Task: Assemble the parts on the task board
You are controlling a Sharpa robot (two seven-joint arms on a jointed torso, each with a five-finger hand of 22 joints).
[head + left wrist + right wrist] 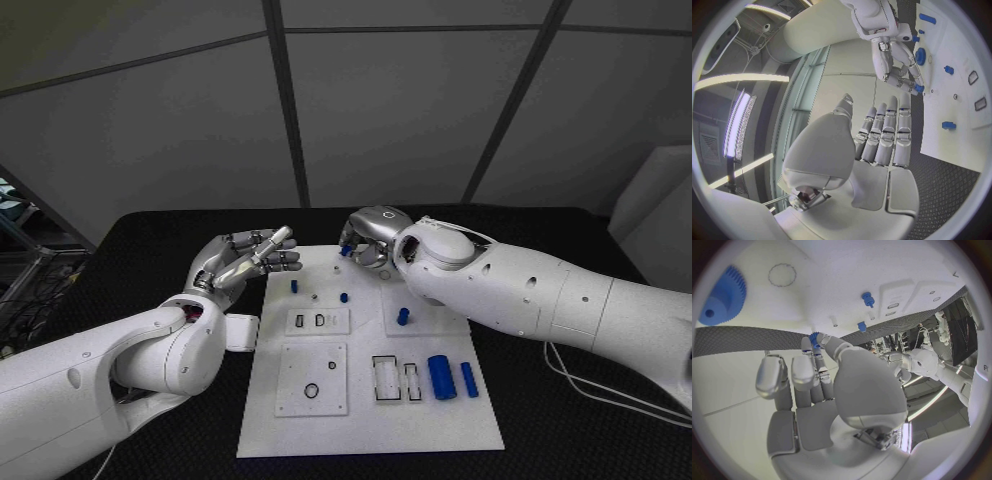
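The white task board (368,400) lies in the middle of the black table. My right hand (372,237) hovers over the board's far edge and pinches a small blue part (346,250) between thumb and fingertip; the right wrist view shows that part (814,339) at the fingertips. My left hand (245,262) hangs beside the board's far left corner with its fingers (882,135) straight and nothing in them. Small blue pegs (294,286) (345,297) (404,317) stand on the board. Two blue cylinders (441,377) (469,378) lie near its right side. A blue gear (720,295) sits on the board.
White inset plates with slots (315,321) (313,380) sit on the board's left half. My left wrist's white camera housing shows just off the board's left edge. My right forearm (534,295) crosses above the board's right far corner. A cable (599,385) runs over the table at right.
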